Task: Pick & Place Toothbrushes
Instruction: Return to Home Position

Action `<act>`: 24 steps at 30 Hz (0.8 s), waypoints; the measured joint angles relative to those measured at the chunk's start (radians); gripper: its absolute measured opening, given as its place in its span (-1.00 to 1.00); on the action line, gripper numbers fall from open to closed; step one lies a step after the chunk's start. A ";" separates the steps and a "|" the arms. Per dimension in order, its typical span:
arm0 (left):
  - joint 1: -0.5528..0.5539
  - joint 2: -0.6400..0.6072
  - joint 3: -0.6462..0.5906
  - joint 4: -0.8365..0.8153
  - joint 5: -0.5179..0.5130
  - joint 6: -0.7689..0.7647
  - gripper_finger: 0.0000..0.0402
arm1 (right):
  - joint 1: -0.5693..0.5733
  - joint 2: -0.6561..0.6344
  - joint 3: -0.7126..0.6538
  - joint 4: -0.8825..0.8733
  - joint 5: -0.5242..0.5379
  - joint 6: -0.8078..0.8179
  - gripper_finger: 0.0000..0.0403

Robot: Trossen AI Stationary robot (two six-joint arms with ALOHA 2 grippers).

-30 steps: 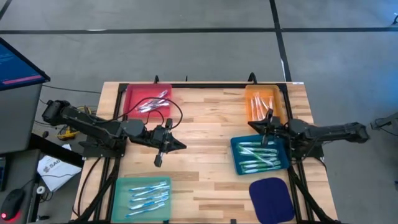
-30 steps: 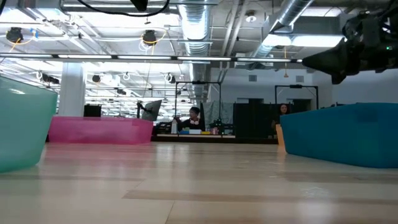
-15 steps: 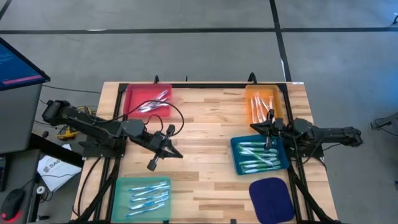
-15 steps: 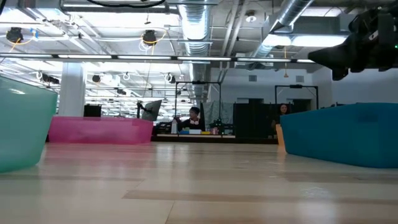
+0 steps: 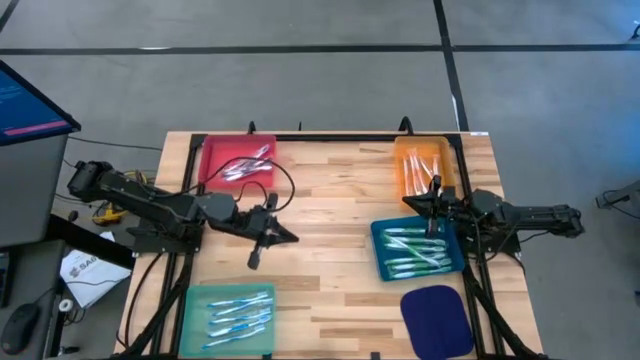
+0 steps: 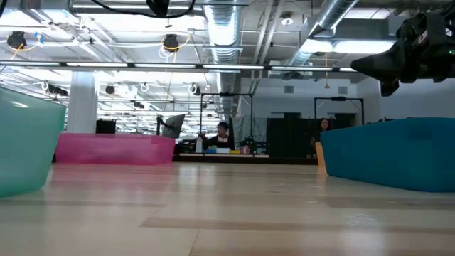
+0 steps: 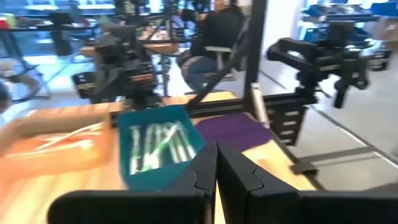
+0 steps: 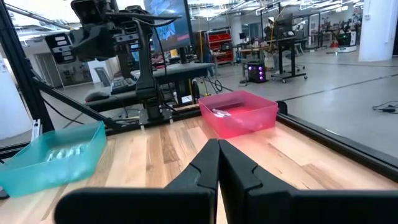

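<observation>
You have toothbrushes (image 5: 236, 312) lying in the teal tray (image 5: 195, 332) at the lower left of the high view, and more in the red tray (image 5: 214, 155) above it. Your left gripper (image 7: 216, 152) hangs over the bare table (image 5: 335, 200) between those two trays and a little to their right, its fingers (image 7: 239, 177) pressed together on nothing. Further right, the orange tray (image 5: 399, 166) and the blue tray (image 5: 378, 250) below it hold brushes too. Your right gripper (image 8: 217, 150) sits over where these two meet, fingers closed against each other and empty

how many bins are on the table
4: pink bin top left in the high view, orange bin top right, blue bin just below the orange one, teal bin bottom left. None seems hidden.
</observation>
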 joint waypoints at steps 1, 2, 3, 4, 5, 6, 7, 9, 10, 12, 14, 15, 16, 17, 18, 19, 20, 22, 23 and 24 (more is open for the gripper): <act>0.000 0.000 0.000 0.000 -0.012 0.003 -0.99 | 0.000 0.000 0.000 0.000 0.000 0.000 -1.00; 0.001 -0.001 0.000 -0.001 -0.022 0.003 -0.99 | 0.000 0.000 0.000 0.001 0.000 0.000 -1.00; -0.001 -0.005 0.000 -0.005 -0.029 0.003 -0.99 | 0.000 0.000 0.000 0.001 0.000 0.000 -1.00; -0.007 -0.010 0.000 -0.010 -0.031 0.004 -0.99 | 0.000 0.000 0.000 0.001 0.000 0.000 -1.00; -0.013 -0.011 0.000 -0.015 -0.033 0.011 -0.99 | 0.000 0.000 0.000 0.001 0.000 0.000 -1.00; -0.022 -0.011 -0.003 -0.020 -0.032 0.027 -0.99 | 0.000 0.000 0.000 0.001 0.000 0.000 -1.00; -0.030 -0.018 -0.015 -0.025 -0.032 0.030 -0.99 | 0.000 0.000 0.000 0.001 0.000 0.000 -1.00; -0.042 -0.038 -0.045 -0.024 -0.032 0.031 -0.99 | 0.000 0.000 0.000 0.001 0.000 0.000 -1.00; -0.044 -0.053 -0.061 -0.010 -0.030 0.031 -0.99 | 0.000 0.000 0.000 0.001 0.000 0.000 -1.00; -0.044 -0.108 -0.101 -0.010 -0.034 0.029 -0.99 | 0.000 0.000 0.000 0.001 0.000 0.000 -1.00; -0.044 -0.171 -0.146 0.009 -0.057 0.023 -0.99 | 0.000 -0.001 0.000 0.001 0.000 0.000 -1.00; -0.044 -0.209 -0.171 0.015 -0.073 0.011 -0.99 | 0.000 -0.001 0.000 0.002 0.000 0.000 -1.00; -0.045 -0.248 -0.198 0.024 -0.091 0.000 -0.99 | 0.000 0.000 0.000 0.001 0.000 0.000 -1.00; -0.050 -0.285 -0.228 0.043 -0.108 -0.012 -0.99 | 0.000 -0.001 0.000 0.001 0.000 0.000 -1.00; -0.055 -0.325 -0.257 0.057 -0.124 -0.022 -0.99 | 0.000 -0.001 0.000 0.002 0.000 0.000 -1.00; -0.060 -0.362 -0.292 0.074 -0.134 -0.028 -0.99 | 0.000 -0.001 0.000 0.001 0.000 0.000 -1.00; -0.062 -0.395 -0.324 0.088 -0.140 -0.037 -0.99 | 0.000 -0.001 0.000 0.001 0.000 0.000 -1.00; -0.063 -0.463 -0.382 0.101 -0.139 -0.052 -0.99 | 0.000 -0.001 0.000 0.001 0.000 0.000 -1.00; -0.063 -0.490 -0.402 0.104 -0.139 -0.054 -0.99 | 0.000 -0.001 0.000 0.001 0.000 0.000 -1.00; -0.064 -0.512 -0.418 0.109 -0.136 -0.058 -0.99 | 0.000 -0.001 0.000 0.001 0.000 0.000 -1.00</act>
